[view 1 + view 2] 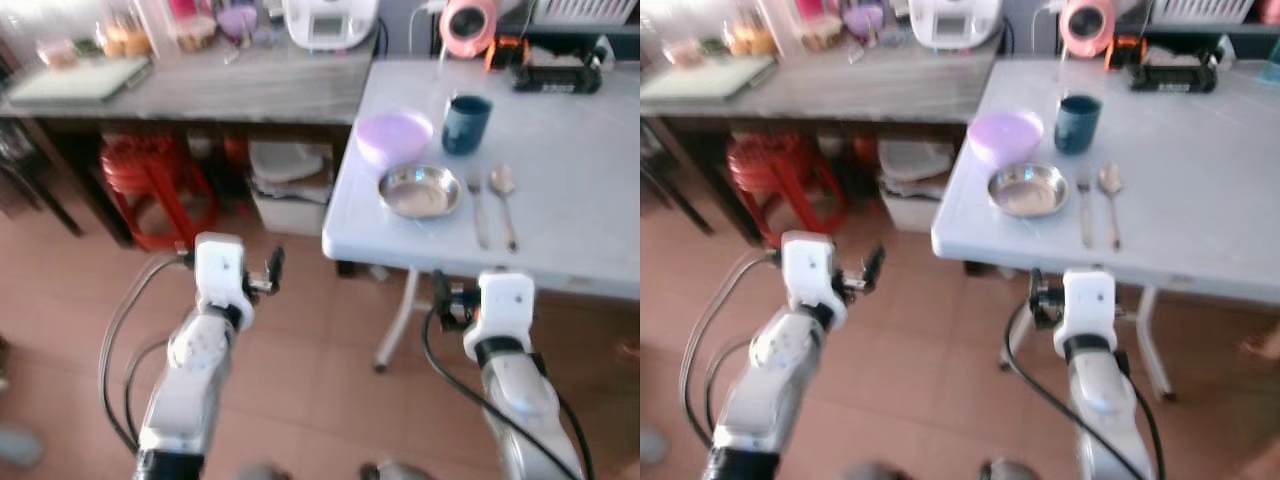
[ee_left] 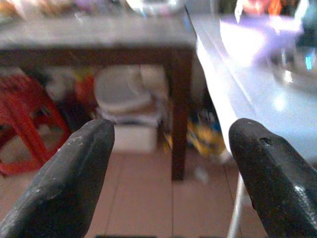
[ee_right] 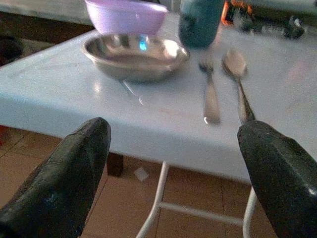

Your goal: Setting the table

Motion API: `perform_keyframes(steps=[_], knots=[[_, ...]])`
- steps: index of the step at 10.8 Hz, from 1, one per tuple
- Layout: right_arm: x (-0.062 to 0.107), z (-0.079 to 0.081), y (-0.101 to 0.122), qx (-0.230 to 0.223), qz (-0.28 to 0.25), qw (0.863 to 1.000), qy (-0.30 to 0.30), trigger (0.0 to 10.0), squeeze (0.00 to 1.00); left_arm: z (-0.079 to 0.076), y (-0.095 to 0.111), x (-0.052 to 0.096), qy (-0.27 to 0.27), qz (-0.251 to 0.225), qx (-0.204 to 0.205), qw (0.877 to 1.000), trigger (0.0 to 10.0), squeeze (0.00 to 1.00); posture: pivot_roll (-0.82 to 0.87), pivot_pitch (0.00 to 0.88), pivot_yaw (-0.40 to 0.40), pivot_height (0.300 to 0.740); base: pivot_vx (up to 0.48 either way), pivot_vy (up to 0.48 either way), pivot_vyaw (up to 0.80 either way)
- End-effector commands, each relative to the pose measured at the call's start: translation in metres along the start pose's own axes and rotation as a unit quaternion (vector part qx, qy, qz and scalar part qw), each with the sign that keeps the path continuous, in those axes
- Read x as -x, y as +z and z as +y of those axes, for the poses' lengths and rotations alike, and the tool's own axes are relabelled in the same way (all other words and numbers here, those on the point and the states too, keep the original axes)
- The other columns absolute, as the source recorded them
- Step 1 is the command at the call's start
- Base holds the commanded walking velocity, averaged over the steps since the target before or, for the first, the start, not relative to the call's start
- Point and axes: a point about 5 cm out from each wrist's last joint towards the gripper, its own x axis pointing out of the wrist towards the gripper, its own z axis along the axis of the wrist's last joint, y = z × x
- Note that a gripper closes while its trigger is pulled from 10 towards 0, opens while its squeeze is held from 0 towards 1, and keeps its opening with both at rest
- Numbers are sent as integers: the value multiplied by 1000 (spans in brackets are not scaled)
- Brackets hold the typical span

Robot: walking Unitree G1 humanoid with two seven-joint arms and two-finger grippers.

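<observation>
Head views: place setting is sitting near the corner of the white surface (image 1: 560,200): steel plate (image 1: 420,191), purple bowl (image 1: 394,136) touching behind it, dark blue cup (image 1: 466,123) beside the bowl, fork (image 1: 478,208) and spoon (image 1: 504,200) lying parallel just right of the plate. Both arms are hanging short of the surface edge over the tiled floor, left pincer (image 1: 272,272) and right pincer (image 1: 440,292) both empty. Left wrist view: left pincer (image 2: 171,163) is standing spread, nothing between the fingers, looking at the surface edge and a red stool (image 2: 20,114). Right wrist view: right pincer (image 3: 173,163) is spread wide, facing the setting. Judging handling: plate is looking light, stiff, slippery, best taken by the rim; fork and spoon are thin and flat, needing a pinch across the handle; cup is rigid, take it across the wall.
</observation>
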Motion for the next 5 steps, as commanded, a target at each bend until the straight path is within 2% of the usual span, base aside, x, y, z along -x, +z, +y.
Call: perform_keyframes(steps=[1, 3, 4, 5], knots=[[-3, 1, 11, 18, -24, 999, -21, 10000, 0, 4, -1, 4, 0, -10, 5, 1000, 10000, 0, -41, 0, 40, 740, 0, 0, 0], [0, 11, 15, 25, -42, 998, -30, 10000, 0, 5, -6, 11, 26, 8, 18, 999, 10000, 0, -34, 0, 18, 740, 0, 0, 0], [-1, 13, 19, 21, -46, 999, -2, 10000, 0, 2, -7, 14, 6, 13, 29, 999, 10000, 0, -26, 0, 18, 740, 0, 0, 0], [-1, 15, 15, -27, -35, 999, 28, 10000, 0, 0, -7, 13, -7, 9, 33, 999, 10000, 0, -23, 0, 28, 740, 0, 0, 0]])
